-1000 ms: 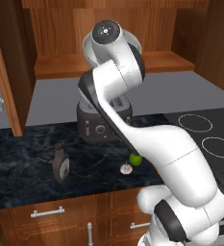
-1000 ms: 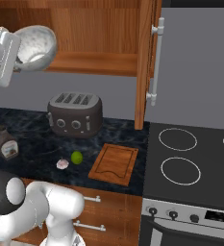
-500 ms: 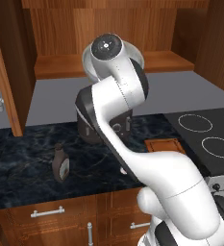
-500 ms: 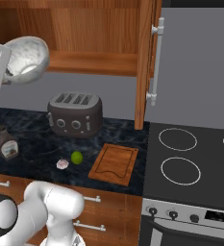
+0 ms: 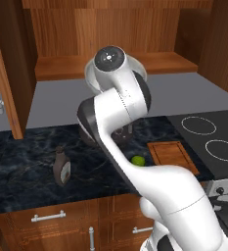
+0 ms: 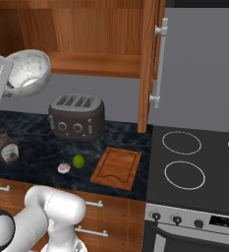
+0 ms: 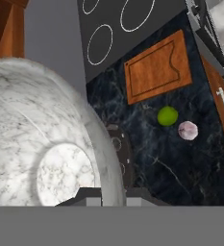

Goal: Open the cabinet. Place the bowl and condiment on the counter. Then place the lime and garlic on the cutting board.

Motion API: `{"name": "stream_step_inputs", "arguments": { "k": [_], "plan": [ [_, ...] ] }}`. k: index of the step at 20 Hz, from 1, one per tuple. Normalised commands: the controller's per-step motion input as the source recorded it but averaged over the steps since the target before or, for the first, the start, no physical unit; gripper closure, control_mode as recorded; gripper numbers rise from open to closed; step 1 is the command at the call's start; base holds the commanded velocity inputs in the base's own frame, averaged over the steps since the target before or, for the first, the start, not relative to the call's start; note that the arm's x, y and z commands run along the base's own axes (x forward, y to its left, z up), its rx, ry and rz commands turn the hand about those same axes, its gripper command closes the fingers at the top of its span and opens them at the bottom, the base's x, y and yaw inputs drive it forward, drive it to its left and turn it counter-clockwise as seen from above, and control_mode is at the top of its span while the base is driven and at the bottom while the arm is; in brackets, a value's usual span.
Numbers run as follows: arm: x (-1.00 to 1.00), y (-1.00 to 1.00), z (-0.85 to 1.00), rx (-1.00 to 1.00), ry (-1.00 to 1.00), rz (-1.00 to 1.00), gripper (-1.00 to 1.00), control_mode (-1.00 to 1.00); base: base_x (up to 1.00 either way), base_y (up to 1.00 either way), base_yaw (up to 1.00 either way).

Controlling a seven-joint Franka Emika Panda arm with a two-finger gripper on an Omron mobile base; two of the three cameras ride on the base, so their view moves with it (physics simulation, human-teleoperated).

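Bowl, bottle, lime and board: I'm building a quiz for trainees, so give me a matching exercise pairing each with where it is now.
Things:
1. bowl
2. bottle
3. lime
4. board

Places:
A. on the counter beside the garlic
B. held in the air, left of the toaster
C. lying on the counter next to the stove, nothing on it
D. standing on the counter, far left in the right base view

Pairs: 1-B, 2-D, 3-A, 4-C

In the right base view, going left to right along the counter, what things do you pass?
Condiment → garlic → lime → cutting board, then the stovetop. The toaster stands further back, so it is left out.
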Motion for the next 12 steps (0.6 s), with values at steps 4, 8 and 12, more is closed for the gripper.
{"name": "stream_step_inputs", "arguments": {
  "k": [4,8,12],
  "plan": [
    [0.00,0.00,-0.27,0.01,0.08,0.00,1.00,-1.00,0.00,0.00,0.00],
    [0.00,0.00,-0.33,0.00,0.13,0.00,1.00,-1.00,0.00,0.00,0.00],
    [0.00,0.00,-0.38,0.00,0.15,0.00,1.00,-1.00,0.00,0.00,0.00]
  ]
}}
